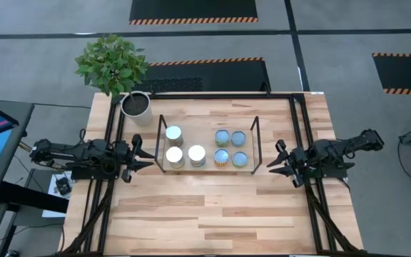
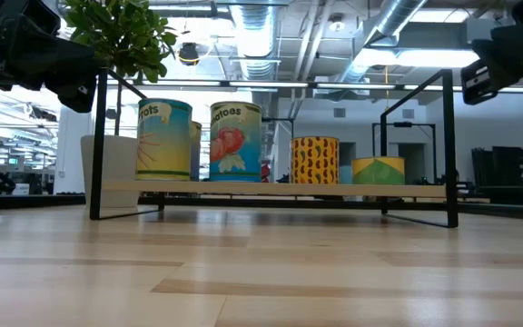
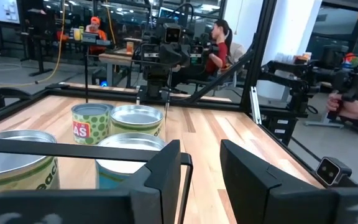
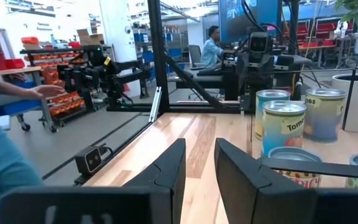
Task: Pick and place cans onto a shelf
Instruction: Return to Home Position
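Seven cans (image 1: 197,154) were seen standing upright on the shelf (image 1: 200,135), which was set near the middle of the bench (image 1: 212,207), towards its far edge. Three silver-topped cans were grouped at the shelf's left half and four blue-topped ones were set in a square at its right half, the two groups being slightly apart. From the low view, the cans (image 2: 236,141) were seen side on with printed labels, resting on the shelf (image 2: 289,190) between its black wire uprights. The left end effector (image 1: 148,157) was held just beside the shelf's left end, with its fingers spread apart and nothing between them. The right end effector (image 1: 275,155) was held near the shelf's right end, likewise parted and empty. Neither was touching the shelf or any can. A white plant pot (image 1: 135,105) with a leafy plant was placed at the bench's far left corner, close behind the shelf.
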Motion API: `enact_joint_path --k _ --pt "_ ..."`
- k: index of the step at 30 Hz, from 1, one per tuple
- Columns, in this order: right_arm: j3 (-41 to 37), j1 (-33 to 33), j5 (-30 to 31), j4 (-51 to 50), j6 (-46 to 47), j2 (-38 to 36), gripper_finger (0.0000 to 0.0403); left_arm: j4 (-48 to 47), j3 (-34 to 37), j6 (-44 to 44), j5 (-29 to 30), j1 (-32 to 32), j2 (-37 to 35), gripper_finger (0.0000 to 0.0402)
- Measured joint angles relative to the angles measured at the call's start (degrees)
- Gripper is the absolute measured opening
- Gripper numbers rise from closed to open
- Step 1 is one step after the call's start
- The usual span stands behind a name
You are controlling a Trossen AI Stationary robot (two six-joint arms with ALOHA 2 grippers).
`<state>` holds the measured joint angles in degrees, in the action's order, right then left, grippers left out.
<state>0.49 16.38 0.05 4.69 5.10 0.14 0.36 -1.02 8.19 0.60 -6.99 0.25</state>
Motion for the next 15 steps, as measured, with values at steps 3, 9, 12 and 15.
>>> enact_joint_path --k 3,9,12,15 --pt "0.0 0.0 0.0 -0.2 0.0 0.0 0.0111 0.0 0.0 0.0 0.1 0.0 0.0 0.0105" --pt "0.0 0.0 0.0 -0.4 6.7 0.0 0.0111 0.0 0.0 0.0 0.1 0.0 0.0 0.0105" --pt "0.0 0.0 0.0 -0.6 6.9 0.0 0.0111 0.0 0.0 0.0 0.1 0.0 0.0 0.0105" --pt "-0.1 0.0 0.0 -1.3 6.9 0.0 0.0111 0.0 0.0 0.0 0.1 0.0 0.0 0.0105"
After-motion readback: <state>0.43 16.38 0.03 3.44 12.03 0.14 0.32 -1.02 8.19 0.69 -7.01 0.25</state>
